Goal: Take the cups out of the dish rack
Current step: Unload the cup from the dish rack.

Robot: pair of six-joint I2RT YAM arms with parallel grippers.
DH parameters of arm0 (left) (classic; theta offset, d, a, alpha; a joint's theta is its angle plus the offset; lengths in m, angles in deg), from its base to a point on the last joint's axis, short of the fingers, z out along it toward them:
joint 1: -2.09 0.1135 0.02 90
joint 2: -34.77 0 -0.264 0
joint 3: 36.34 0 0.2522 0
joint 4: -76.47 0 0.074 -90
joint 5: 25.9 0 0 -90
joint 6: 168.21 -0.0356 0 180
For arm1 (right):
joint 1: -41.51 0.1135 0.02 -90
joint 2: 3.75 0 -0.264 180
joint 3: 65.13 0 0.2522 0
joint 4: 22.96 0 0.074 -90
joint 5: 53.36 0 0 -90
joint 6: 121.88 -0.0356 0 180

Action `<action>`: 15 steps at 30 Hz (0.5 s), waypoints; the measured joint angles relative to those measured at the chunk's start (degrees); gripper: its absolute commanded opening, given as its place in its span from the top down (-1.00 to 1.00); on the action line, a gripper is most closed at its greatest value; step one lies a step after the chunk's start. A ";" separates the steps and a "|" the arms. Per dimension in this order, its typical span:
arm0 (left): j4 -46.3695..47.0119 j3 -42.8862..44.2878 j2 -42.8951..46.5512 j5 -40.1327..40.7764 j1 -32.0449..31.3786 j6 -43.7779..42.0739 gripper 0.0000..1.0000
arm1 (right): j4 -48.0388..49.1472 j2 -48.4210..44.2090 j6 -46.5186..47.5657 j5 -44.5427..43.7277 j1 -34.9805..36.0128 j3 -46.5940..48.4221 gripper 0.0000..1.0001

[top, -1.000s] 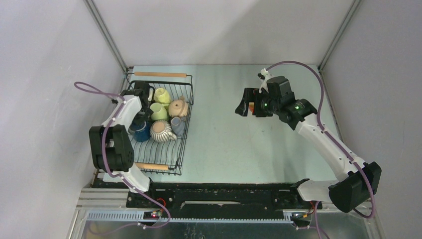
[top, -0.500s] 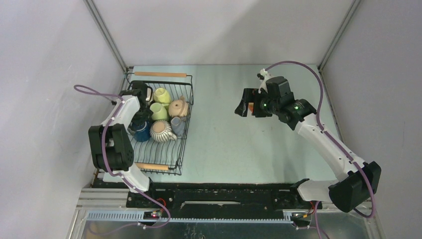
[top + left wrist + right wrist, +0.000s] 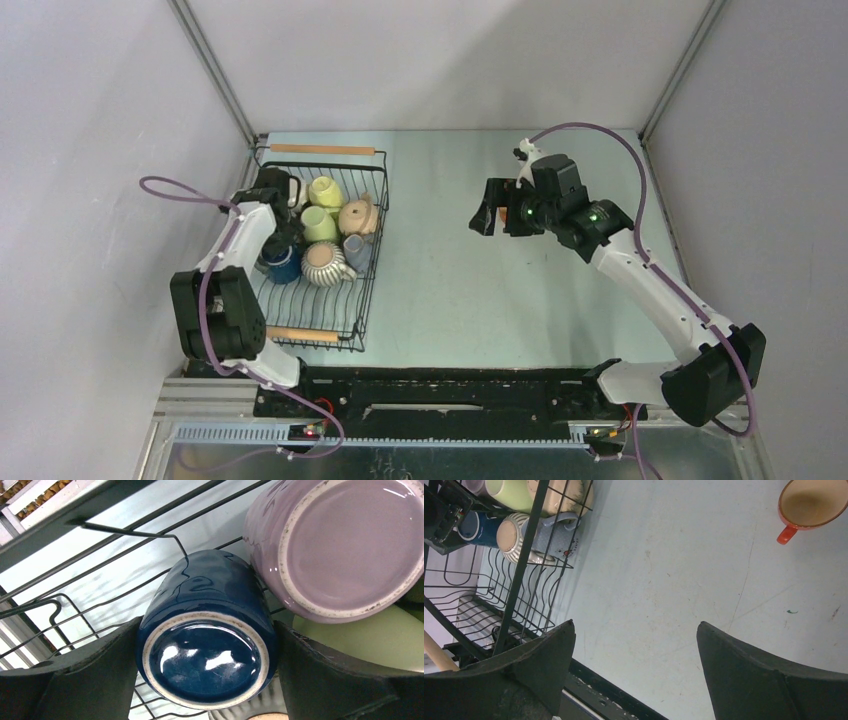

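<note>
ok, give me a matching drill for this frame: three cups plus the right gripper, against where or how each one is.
Things:
1. blue cup
2. orange cup
3. ribbed cup
4. right gripper

Places or states:
A. upright on the table, outside the rack
B. open, holding nothing
C. between the left gripper fingers, base toward the wrist camera
D. upside down in the rack, near the middle

Pairs: 1-C, 2-A, 3-D, 4-B
</note>
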 measured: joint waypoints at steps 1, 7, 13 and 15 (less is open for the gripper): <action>0.24 -0.33 0.68 -0.04 0.07 -0.35 0.73 | 0.00 0.00 0.00 0.02 0.15 0.00 -0.94; 0.00 -0.92 5.11 -0.15 0.11 -2.47 0.92 | 0.07 0.00 -0.13 0.00 1.22 0.00 -0.93; -1.05 -0.92 8.46 -0.59 0.11 -4.74 1.00 | 0.17 0.20 -0.24 0.00 2.60 0.07 -0.93; -1.62 -0.92 9.46 -0.59 0.11 -5.51 1.00 | 0.28 0.59 -0.42 -0.02 3.15 0.33 -0.93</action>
